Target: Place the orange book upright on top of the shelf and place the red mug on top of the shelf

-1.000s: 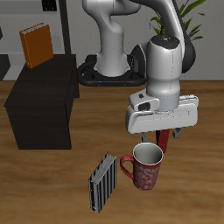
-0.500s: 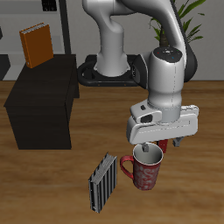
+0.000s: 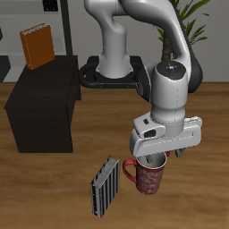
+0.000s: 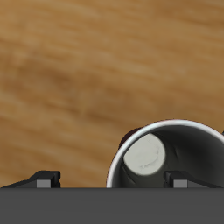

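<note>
The red mug (image 3: 148,178) stands upright near the table's front edge, its grey-white inside (image 4: 146,157) showing in the wrist view. My gripper (image 3: 161,157) hangs directly over its rim and is open; in the wrist view the gripper (image 4: 114,181) has one fingertip (image 4: 179,181) over the mug's inside and the other outside its wall. Nothing is held. The orange book (image 3: 37,46) stands upright on the back part of the black shelf (image 3: 40,103), far from the gripper.
A grey striped book (image 3: 106,186) stands tilted right beside the mug's handle side. The robot's base (image 3: 112,72) sits behind, next to the shelf. A potted plant (image 3: 183,22) is at the back.
The gripper has come down steadily toward the mug, from well above it to its rim. The mug, books and shelf have not moved.
</note>
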